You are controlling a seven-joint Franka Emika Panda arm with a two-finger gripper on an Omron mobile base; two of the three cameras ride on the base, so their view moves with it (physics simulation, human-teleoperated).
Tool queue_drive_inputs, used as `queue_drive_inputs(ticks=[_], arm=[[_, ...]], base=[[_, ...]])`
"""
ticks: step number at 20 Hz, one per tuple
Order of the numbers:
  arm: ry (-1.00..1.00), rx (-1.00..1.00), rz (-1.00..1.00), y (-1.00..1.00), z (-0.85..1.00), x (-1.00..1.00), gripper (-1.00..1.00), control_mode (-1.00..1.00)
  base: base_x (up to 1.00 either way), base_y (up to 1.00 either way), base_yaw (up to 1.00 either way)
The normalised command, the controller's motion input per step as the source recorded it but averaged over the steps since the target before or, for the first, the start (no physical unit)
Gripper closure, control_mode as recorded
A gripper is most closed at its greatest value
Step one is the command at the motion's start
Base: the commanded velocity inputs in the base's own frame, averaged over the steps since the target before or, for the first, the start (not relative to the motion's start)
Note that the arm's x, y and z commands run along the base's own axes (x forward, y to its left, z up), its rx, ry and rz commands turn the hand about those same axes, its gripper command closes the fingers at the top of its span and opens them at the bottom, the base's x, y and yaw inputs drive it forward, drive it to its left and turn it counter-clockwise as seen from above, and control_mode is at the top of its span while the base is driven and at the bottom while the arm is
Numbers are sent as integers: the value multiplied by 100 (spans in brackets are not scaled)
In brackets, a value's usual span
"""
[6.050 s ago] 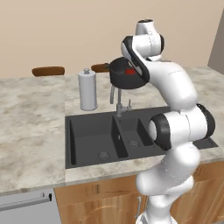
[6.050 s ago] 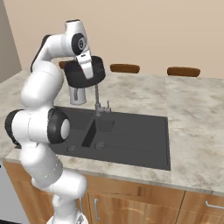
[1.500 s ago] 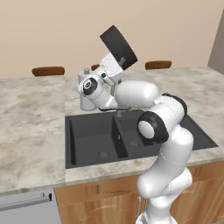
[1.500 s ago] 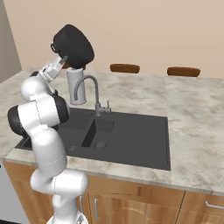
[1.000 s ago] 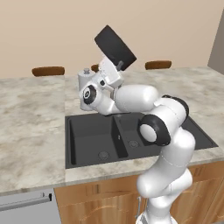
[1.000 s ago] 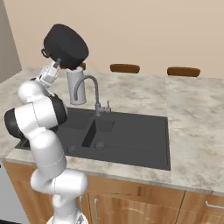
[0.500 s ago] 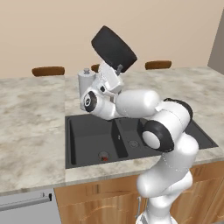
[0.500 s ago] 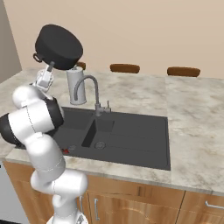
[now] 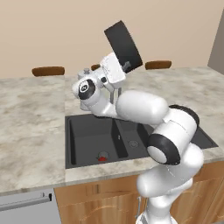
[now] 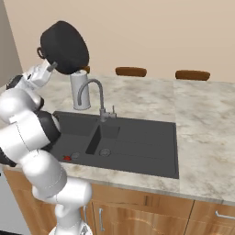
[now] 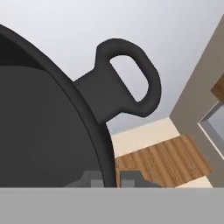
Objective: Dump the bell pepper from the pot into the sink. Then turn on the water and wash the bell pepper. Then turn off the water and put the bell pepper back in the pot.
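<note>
My gripper [image 9: 124, 66] is shut on the rim of the pot [image 9: 123, 45], which it holds high above the counter, tipped on its side. In the right base view the pot [image 10: 64, 47] shows its dark underside, with the gripper [image 10: 51, 67] below it. In the hand view the gripper [image 11: 109, 180] pinches the pot's rim [image 11: 89, 118], just beside a loop handle [image 11: 127, 83]. The bell pepper [image 9: 102, 158] lies on the floor of the left bowl of the sink [image 9: 83, 131], near the drain. It also shows as a red lump, the bell pepper [image 10: 67, 158], in the sink [image 10: 137, 147].
A grey gooseneck faucet [image 10: 94, 94] stands behind the sink with no stream running. A tall silver canister [image 10: 79, 90] stands on the counter behind it. Brown chair backs [image 10: 131, 71] line the counter's far side. The marble counter [image 9: 30, 118] stretches to both sides.
The arm has swung the pot further left and tipped it more steeply. The bell pepper has dropped out and now lies in the left bowl of the sink.
</note>
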Motion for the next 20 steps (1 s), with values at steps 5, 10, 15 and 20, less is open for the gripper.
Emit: queue_drive_inputs(ticks=[5, 10, 15, 20], arm=[[32, 60, 11, -44, 15, -26, 100, -100], [26, 58, 11, -48, 1, -32, 100, -100], [26, 53, 5, -53, 0, -11, 100, -100], [43, 38, 6, -47, -26, 0, 100, -100]], base=[[0, 0, 0], [0, 0, 0], [0, 0, 0], [0, 0, 0]])
